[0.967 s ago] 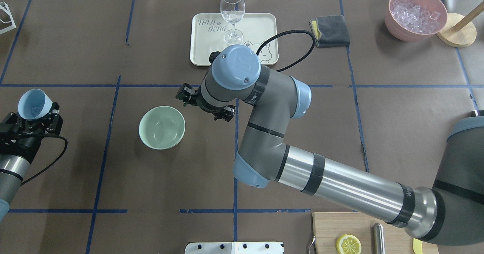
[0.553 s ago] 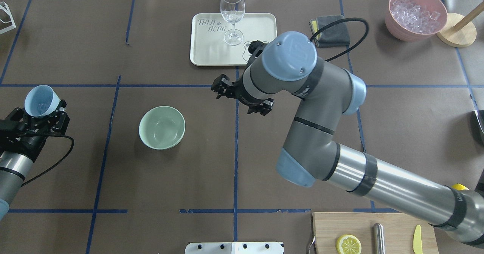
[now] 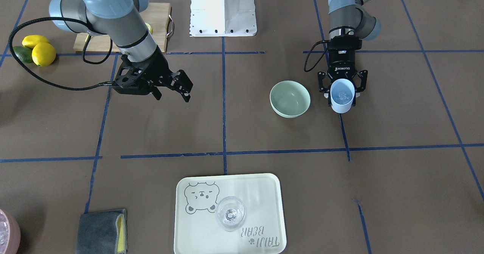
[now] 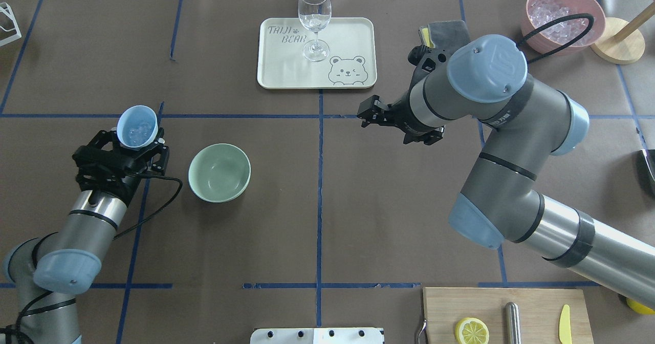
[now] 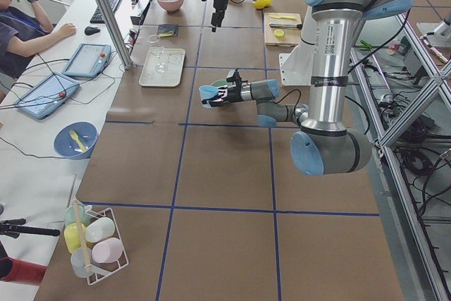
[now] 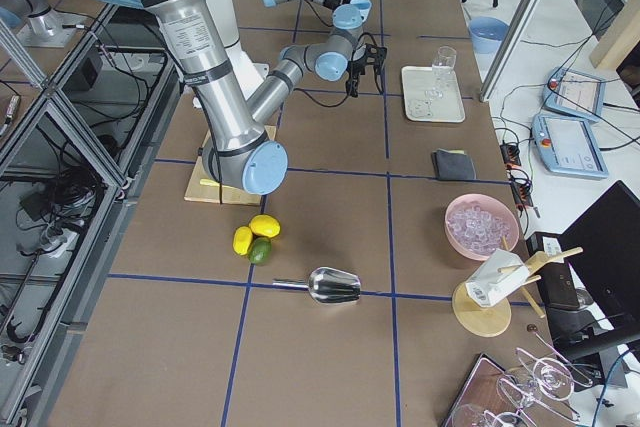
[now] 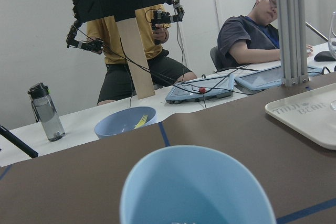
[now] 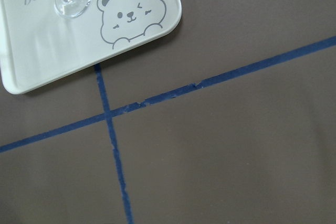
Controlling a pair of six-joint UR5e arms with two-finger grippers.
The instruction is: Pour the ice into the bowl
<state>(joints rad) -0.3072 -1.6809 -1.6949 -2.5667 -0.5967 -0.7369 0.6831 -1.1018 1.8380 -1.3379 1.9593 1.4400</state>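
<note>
L claw [image 4: 137, 138] grips the cup [image 4: 136, 126] upright w/ ice [image 4: 135, 132] inside, just beside the bowl [image 4: 219, 172] (empty, on the tabletop [image 4: 317, 206]), while R claw [image 3: 173, 94] hangs open, holding nothing, well apart.

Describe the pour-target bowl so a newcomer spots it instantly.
From the cream bear tray, come toward the robot's left side. The bowl sits on the brown table beside the cup held by the left gripper. It is mint green, empty and wider than that light blue cup.
</note>
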